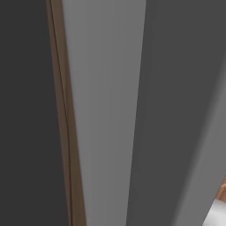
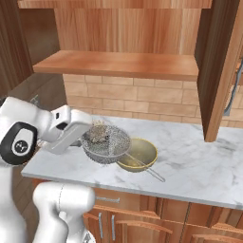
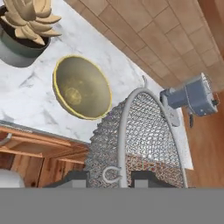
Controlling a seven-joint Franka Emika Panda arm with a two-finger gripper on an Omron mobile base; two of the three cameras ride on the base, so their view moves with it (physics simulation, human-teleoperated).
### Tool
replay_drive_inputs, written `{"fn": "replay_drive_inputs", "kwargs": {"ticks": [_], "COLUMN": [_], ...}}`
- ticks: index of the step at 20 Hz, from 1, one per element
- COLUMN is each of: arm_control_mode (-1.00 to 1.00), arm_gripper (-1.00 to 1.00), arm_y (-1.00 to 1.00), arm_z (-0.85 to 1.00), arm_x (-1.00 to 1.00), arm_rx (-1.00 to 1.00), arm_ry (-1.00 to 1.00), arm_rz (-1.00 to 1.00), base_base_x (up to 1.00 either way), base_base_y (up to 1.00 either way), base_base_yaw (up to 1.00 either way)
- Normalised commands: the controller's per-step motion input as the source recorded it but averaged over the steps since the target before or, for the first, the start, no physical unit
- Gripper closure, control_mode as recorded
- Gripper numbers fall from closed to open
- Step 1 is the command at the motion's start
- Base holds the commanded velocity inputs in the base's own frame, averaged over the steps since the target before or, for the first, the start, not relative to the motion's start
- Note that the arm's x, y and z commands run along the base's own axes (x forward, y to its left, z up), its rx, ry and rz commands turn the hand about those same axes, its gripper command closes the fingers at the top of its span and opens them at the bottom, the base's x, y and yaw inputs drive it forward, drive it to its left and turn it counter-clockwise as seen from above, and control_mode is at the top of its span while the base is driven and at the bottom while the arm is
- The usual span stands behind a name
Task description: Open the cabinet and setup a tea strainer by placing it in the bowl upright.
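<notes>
The cabinet [image 2: 118,64] above the counter is open, with its door [image 2: 218,71] swung out at the right and a bare wooden shelf inside. My gripper [image 2: 88,137] is shut on the rim of the tea strainer [image 2: 107,147], a round metal mesh basket with a thin handle trailing right. It hangs well above the counter, nearer the camera than the yellow bowl [image 2: 142,149]. In the hand view the strainer [image 3: 144,131] rises from between the fingers of the gripper [image 3: 113,178], and the empty bowl [image 3: 81,87] lies up and to the left.
A potted succulent [image 3: 26,22] stands on the marble counter [image 2: 199,166] beside the yellow bowl. A grey appliance [image 3: 192,96] sits beyond the strainer in the hand view. Tall grey and dark panels [image 1: 106,110] with a brown edge stand close before the left base camera.
</notes>
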Motion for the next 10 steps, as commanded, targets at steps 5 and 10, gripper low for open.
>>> {"fn": "replay_drive_inputs", "kwargs": {"ticks": [5,10], "arm_control_mode": [-1.00,-1.00], "arm_gripper": [1.00,1.00], "arm_y": [-0.20,-0.27], "arm_z": [-0.45,-0.42], "arm_x": [0.26,0.25], "arm_rx": [-0.01,0.00], "arm_ry": [-0.07,-0.15], "arm_rz": [0.40,0.29], "base_base_x": [0.00,0.00], "base_base_y": [0.00,0.00], "base_base_yaw": [0.00,0.00]}}
